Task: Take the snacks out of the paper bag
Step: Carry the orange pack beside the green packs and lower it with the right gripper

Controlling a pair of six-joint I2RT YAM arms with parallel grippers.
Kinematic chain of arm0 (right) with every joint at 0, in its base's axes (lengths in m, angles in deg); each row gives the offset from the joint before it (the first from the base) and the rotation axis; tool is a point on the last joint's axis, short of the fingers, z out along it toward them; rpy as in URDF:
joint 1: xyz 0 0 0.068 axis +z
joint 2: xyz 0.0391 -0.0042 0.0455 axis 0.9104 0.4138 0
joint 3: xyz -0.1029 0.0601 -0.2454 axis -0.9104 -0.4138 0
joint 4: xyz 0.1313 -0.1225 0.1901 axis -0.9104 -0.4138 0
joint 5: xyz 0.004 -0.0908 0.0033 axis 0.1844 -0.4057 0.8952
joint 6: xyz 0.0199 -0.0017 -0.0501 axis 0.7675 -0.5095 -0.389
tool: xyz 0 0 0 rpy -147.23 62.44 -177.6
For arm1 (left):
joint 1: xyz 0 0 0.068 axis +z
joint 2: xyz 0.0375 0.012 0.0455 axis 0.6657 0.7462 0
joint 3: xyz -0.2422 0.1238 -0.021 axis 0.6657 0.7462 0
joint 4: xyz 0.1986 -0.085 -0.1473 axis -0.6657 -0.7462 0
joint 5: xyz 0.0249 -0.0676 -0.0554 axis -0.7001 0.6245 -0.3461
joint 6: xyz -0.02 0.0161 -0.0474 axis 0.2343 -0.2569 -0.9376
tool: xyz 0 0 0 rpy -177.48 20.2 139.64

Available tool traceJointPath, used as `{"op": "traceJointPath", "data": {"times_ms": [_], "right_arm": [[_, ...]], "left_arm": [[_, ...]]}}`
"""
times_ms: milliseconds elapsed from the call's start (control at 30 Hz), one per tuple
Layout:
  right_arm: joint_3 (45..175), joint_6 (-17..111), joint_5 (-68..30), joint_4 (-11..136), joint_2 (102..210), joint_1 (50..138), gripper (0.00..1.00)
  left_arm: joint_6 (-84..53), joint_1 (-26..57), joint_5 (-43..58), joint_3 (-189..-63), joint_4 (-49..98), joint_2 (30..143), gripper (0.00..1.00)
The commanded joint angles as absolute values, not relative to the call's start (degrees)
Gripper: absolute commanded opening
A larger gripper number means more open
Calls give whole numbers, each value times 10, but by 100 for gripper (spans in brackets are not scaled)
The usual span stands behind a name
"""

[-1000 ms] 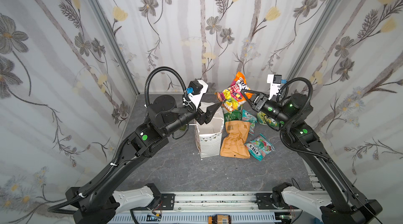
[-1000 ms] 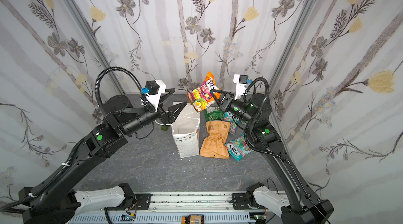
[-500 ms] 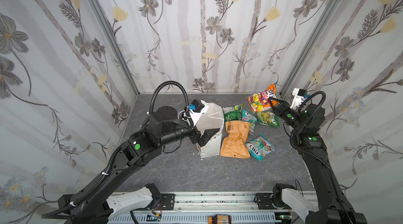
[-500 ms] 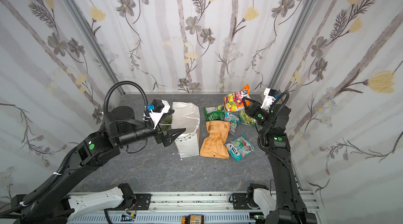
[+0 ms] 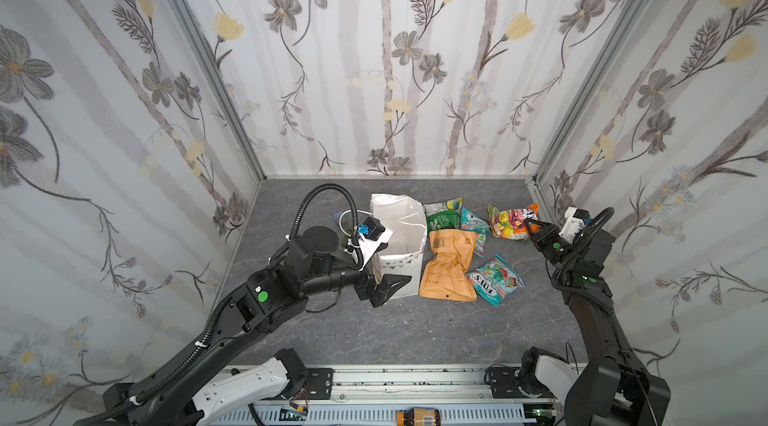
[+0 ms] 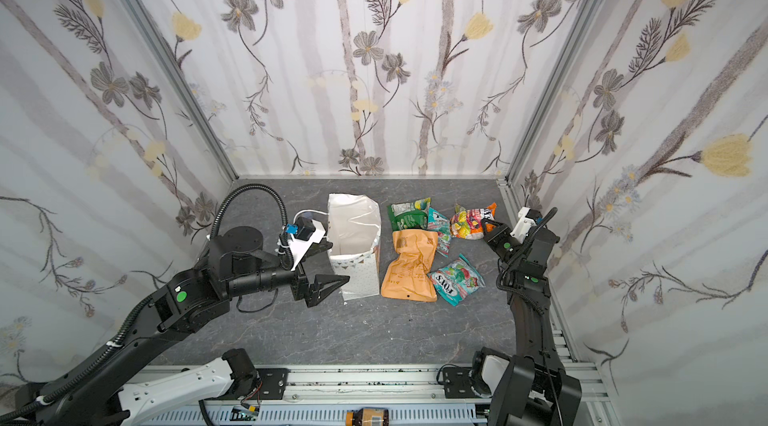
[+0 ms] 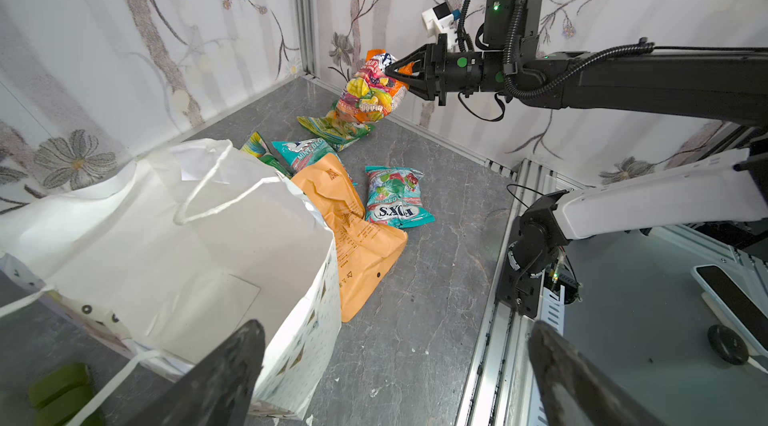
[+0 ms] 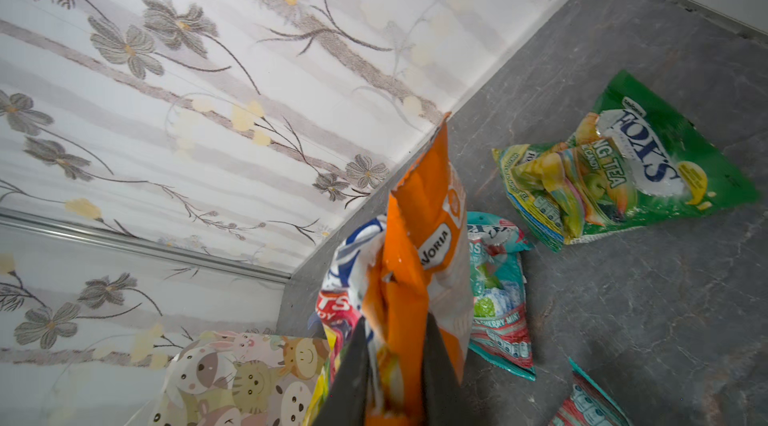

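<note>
The white paper bag (image 5: pixel 400 233) (image 6: pixel 354 233) (image 7: pixel 166 237) stands open mid-table, and no snack shows inside it in the left wrist view. My left gripper (image 5: pixel 388 285) (image 6: pixel 328 285) (image 7: pixel 395 341) is open at the bag's near corner, with only table between its fingers. My right gripper (image 5: pixel 528 225) (image 6: pixel 485 225) (image 7: pixel 390 69) (image 8: pixel 395 328) is shut on the top edge of an orange multicoloured snack packet (image 5: pixel 509 221) (image 8: pixel 419 245), which hangs near the right wall over a green FOX'S packet (image 7: pixel 336 129) (image 8: pixel 631 170). Right of the bag lie an orange pouch (image 5: pixel 449 266), a teal FOX'S packet (image 5: pixel 494 278), a green packet (image 5: pixel 442 214) and a teal mint packet (image 5: pixel 473 224).
Small green blocks (image 7: pixel 62 386) lie by the bag's left side. A cartoon-animal printed surface (image 8: pixel 232 374) shows at the edge of the right wrist view. Flowered walls close the table on three sides. A metal rail (image 5: pixel 415 378) runs along the front.
My right arm has carried the multicoloured packet from above the bag down toward the right wall. My left gripper has opened wider, left the bag's rim and dropped back to its near corner.
</note>
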State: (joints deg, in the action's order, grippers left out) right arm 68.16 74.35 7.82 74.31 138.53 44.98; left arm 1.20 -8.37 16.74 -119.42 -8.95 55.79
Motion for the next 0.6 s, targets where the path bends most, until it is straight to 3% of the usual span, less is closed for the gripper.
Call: {"op": "traceJointPath", "data": {"times_ms": [0, 367, 567], "right_arm": [[658, 749, 85, 820, 1412, 441, 4], [647, 733, 101, 878, 1564, 440, 10], [647, 724, 109, 880, 1623, 447, 23]], "left_arm": [[6, -83, 171, -1190, -78, 547, 100], [18, -84, 142, -1194, -114, 533, 100], [16, -83, 127, -1189, -108, 519, 100]]}}
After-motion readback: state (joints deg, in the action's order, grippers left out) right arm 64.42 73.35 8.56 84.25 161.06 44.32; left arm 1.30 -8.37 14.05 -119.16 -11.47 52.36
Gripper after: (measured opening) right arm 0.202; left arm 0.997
